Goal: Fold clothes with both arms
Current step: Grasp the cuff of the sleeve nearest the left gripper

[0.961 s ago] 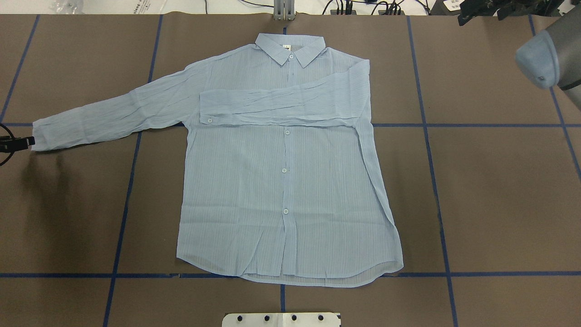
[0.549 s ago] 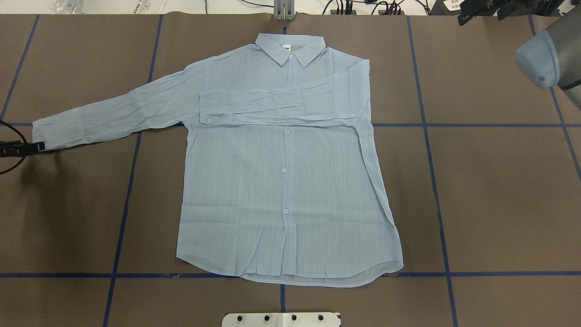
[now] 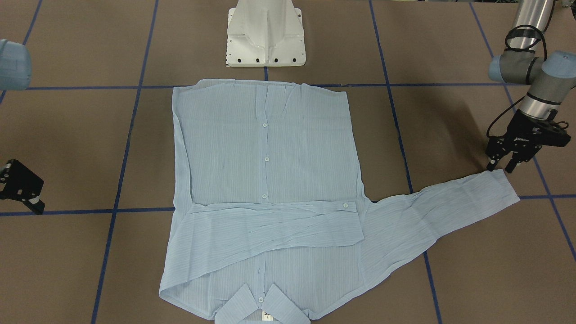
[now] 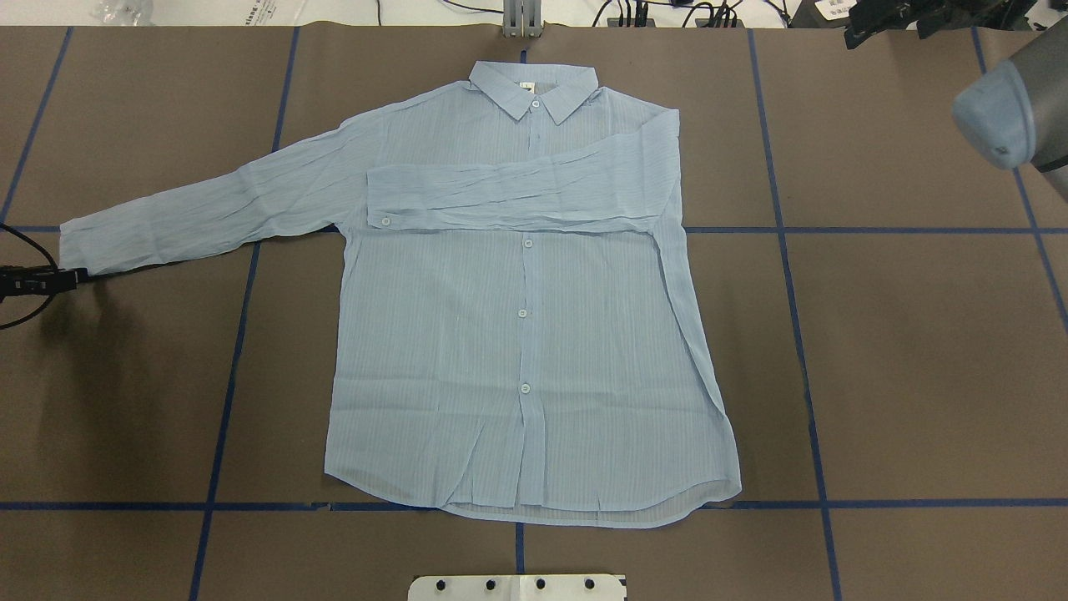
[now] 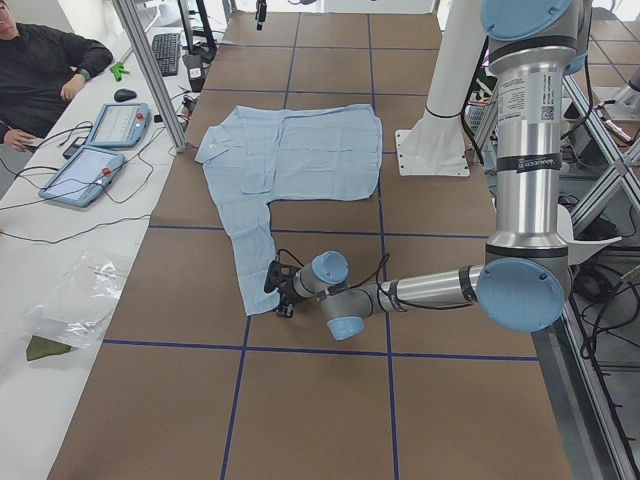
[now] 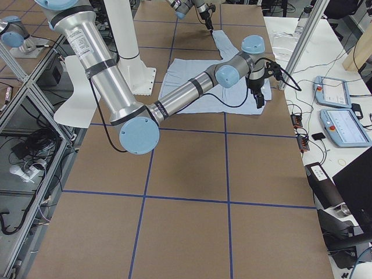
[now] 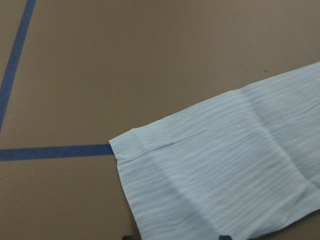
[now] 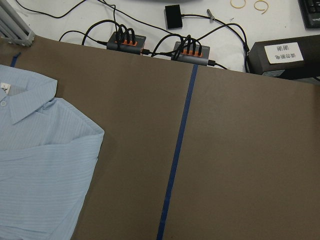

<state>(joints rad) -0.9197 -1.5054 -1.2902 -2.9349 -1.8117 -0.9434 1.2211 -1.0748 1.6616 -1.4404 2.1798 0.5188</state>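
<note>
The light blue striped shirt (image 4: 517, 351) lies flat and buttoned, its collar (image 4: 534, 83) at the far edge. One sleeve (image 4: 517, 196) is folded across the chest. The other sleeve stretches out to the left, and its cuff (image 4: 79, 246) lies flat on the table. My left gripper (image 3: 500, 168) is open, low at the near corner of that cuff (image 3: 499, 184). In the left wrist view the cuff (image 7: 200, 180) lies between the two fingertips at the bottom edge. My right gripper (image 3: 27, 198) hangs off the shirt past the collar side. It is open.
The brown table cover carries a grid of blue tape lines (image 4: 801, 334). The white pedestal base (image 3: 265, 36) stands at the shirt's hem side. Cable hubs (image 8: 160, 45) and a metal post (image 4: 521, 21) sit at the far edge. Tablets (image 5: 95, 150) lie on a side bench.
My left gripper has slid right and toward the near side, to the near corner of the cuff. The shirt has not moved. The right arm's elbow has shifted slightly.
</note>
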